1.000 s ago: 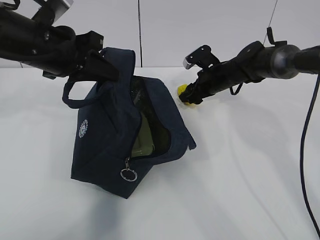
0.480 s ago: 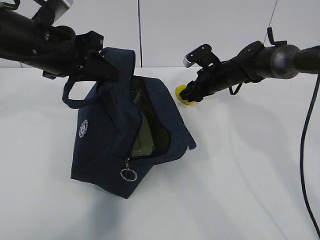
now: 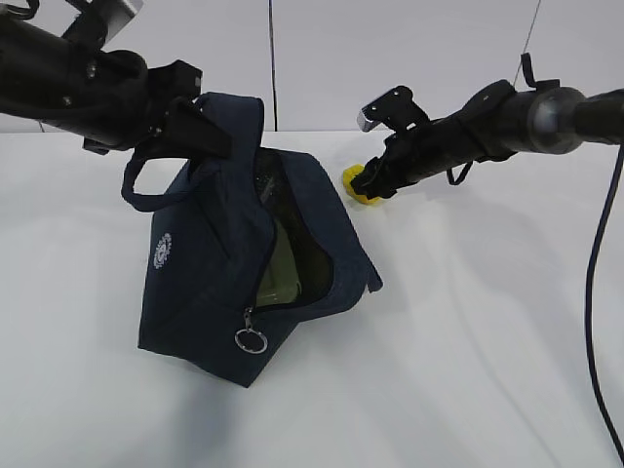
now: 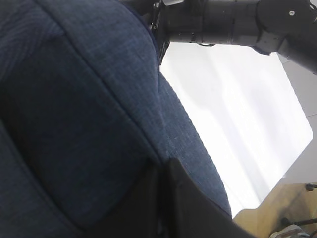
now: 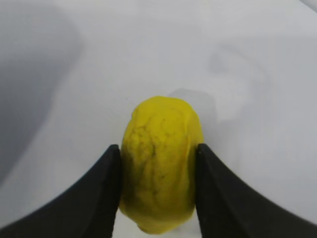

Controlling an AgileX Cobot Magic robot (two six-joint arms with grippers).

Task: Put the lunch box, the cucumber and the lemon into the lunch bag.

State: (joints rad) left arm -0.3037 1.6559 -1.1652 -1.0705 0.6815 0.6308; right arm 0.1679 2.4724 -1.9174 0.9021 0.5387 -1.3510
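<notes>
The navy lunch bag (image 3: 210, 283) stands on the white table with its zipper open. My left gripper (image 3: 195, 122) is shut on the bag's top flap and holds it up; the fabric (image 4: 89, 109) fills the left wrist view. The pale green lunch box (image 3: 278, 273) shows inside the opening. A dark green shape deeper inside may be the cucumber; I cannot tell. My right gripper (image 3: 366, 185) is shut on the yellow lemon (image 3: 354, 181), just right of the bag's top edge. In the right wrist view both fingers press the lemon's (image 5: 161, 168) sides as it rests on the table.
The zipper's metal ring pull (image 3: 251, 340) hangs at the bag's front corner. One loop handle (image 3: 146, 185) hangs at the left. A black cable (image 3: 597, 283) drops along the right edge. The table's far edge and a wooden floor (image 4: 277, 218) show in the left wrist view.
My right gripper has just closed on the lemon. The left arm and the bag have not moved.
</notes>
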